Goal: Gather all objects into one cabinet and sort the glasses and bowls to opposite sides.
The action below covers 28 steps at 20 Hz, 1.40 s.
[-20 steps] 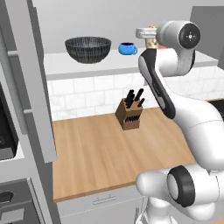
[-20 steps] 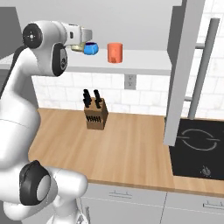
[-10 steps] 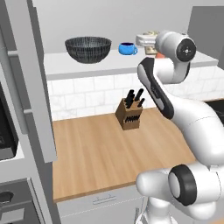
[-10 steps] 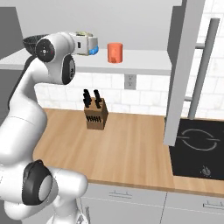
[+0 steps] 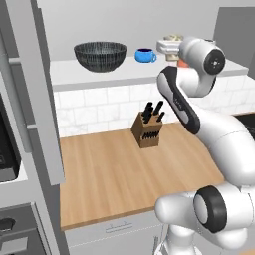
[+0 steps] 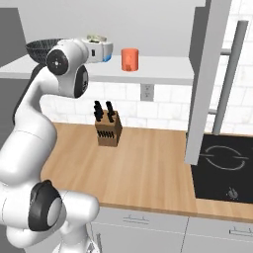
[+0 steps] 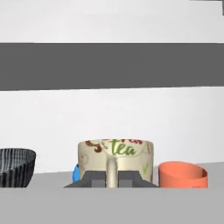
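Your beige mottled mug (image 7: 116, 161), lettered "tea" in green, sits square in front of the hand camera with its handle turned toward you, and the tool (image 7: 112, 180) has its two dark tips drawn together on that handle, one on each side. In the left base view the mug (image 5: 173, 41) shows as a pale shape just past the white hand, at the level of the pale grey shelf board (image 5: 99, 76); whether its base rests on the board or hangs just above it you cannot tell. On that board the big dark grey ribbed bowl (image 5: 100, 56) stands toward the left end, the small blue cup (image 5: 145, 55) stands between the bowl and the mug, apart from both, and the orange mug (image 6: 130, 60) stands upright on the other side of the beige one, near the open grey cabinet door (image 6: 205, 81) with its long bar handle (image 6: 228, 81). From the hand the blue cup (image 7: 75, 173) peeks out from behind the beige mug's left edge. Below the shelf, a wooden knife block (image 5: 147, 130) with black handles stands on the wooden table (image 5: 109, 174) against the white tiled wall, and a black cooktop (image 6: 223, 166) lies at the table's right end.
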Tool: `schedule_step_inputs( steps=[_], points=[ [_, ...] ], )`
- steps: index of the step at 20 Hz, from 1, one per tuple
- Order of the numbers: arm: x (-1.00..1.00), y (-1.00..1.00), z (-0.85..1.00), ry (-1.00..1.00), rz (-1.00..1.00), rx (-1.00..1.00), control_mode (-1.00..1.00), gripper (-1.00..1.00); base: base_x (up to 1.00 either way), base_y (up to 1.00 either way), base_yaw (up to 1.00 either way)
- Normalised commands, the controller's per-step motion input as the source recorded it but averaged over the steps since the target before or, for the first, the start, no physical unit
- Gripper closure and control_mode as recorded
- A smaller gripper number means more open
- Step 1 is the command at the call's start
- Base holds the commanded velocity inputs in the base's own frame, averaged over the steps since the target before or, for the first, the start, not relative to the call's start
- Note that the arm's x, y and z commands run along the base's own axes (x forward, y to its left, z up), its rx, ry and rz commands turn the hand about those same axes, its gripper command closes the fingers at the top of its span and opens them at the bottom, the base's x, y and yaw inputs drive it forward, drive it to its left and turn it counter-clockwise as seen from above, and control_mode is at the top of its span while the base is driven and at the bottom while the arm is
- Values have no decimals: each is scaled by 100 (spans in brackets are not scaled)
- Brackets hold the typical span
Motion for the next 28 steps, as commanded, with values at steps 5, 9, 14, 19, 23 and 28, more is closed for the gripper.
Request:
schedule_step_inputs(
  steps=[5, 9, 14, 19, 23, 28],
  points=[
    [-1, 0, -13, -32, 0, 0, -100, 100, 0, 0, 0],
    [0, -3, -18, -20, 0, 0, -100, 100, 0, 0, 0],
    [0, -21, -3, 3, 0, 0, -100, 100, 0, 0, 0],
    [0, -9, -7, 0, 0, 0, -100, 100, 0, 0, 0],
    [0, -15, -26, 0, 0, 0, -100, 100, 0, 0, 0],
    [0, 0, -33, 0, 0, 0, -100, 100, 0, 0, 0]
  ],
)
